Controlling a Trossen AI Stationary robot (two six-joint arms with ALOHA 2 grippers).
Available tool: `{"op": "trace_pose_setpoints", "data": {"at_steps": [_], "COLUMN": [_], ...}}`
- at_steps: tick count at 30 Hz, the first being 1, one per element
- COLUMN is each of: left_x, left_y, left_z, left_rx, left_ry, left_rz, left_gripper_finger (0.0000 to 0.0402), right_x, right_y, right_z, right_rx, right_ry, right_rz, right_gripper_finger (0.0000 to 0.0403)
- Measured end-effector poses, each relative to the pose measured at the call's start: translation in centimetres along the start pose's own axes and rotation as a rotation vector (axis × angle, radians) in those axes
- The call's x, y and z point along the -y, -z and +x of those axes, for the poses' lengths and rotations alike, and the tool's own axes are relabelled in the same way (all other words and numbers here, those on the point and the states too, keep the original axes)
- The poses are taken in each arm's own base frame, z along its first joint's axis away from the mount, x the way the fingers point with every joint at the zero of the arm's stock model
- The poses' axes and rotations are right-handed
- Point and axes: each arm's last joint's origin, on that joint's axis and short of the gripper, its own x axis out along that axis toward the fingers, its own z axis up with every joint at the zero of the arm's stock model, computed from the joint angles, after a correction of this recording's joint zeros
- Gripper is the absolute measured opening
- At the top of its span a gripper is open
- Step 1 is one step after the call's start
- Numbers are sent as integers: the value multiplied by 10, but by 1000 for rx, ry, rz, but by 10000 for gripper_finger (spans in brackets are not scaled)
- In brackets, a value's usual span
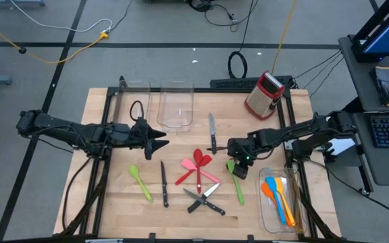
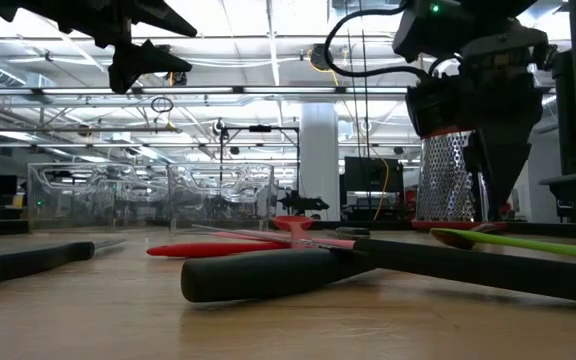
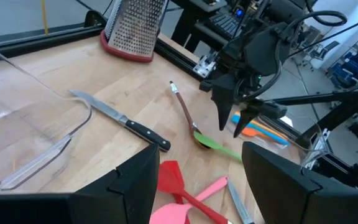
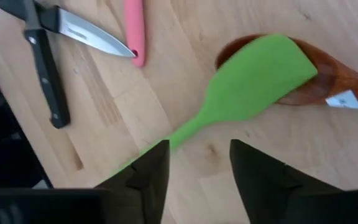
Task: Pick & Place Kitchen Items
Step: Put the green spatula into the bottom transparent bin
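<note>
High view: left gripper (image 1: 162,142) hangs over the table's left-centre, fingers apart, holding nothing. Right gripper (image 1: 238,169) sits over the green spatula (image 1: 236,181) right of centre, just left of the clear bin (image 1: 267,209) that holds orange and blue utensils (image 1: 278,197). A second green spatula (image 1: 140,182) and a black-handled knife (image 1: 163,183) lie on the left. Red and pink spatulas (image 1: 197,168) cross mid-table above a pair of crossed knives (image 1: 204,198). Another knife (image 1: 212,131) lies nearer the empty bin (image 1: 175,104); the red box grater (image 1: 264,95) stands at the far right.

Low view: right gripper (image 2: 493,185) points down above the green spatula (image 2: 528,243), tips clear of the wood. Dark knife handles (image 2: 268,273) fill the foreground.

Left wrist view: own fingers (image 3: 135,183) spread wide, empty. Beyond, the right gripper (image 3: 232,118) stands just above the green spatula (image 3: 213,144), whose blade overlaps the bowl of a brown spoon (image 3: 183,106).

Right wrist view: fingers (image 4: 151,174) parted, nothing between them; green spatula (image 4: 253,81) lies loose on the table, blade resting on the brown spoon (image 4: 337,74).
</note>
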Motion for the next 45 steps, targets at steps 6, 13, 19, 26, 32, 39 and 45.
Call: {"op": "trace_pose_setpoints", "data": {"at_steps": [6,13,19,26,32,39,45], "left_x": [0,0,0,0,-1,-1,-1], "left_y": [0,0,0,0,0,0,0], "left_z": [0,0,0,0,0,0,0], "left_rx": [0,-1,-1,5,14,12,12], "left_ry": [0,-1,-1,-9,-27,-28,-28], "left_rz": [1,2,2,8,9,6,7], "left_gripper_finger": [234,234,234,234,234,234,234], "right_x": [-1,-2,-3,-7,-5,-5,-5], "right_y": [-1,-3,-2,1,0,-2,-3], "right_z": [0,0,1,8,22,24,27], "right_rx": [7,30,26,17,-20,-11,-12], "right_ry": [-13,-17,-19,5,32,30,32], "right_rz": [8,19,28,29,50,77,81], "right_gripper_finger": [203,210,210,210,214,233,240]}}
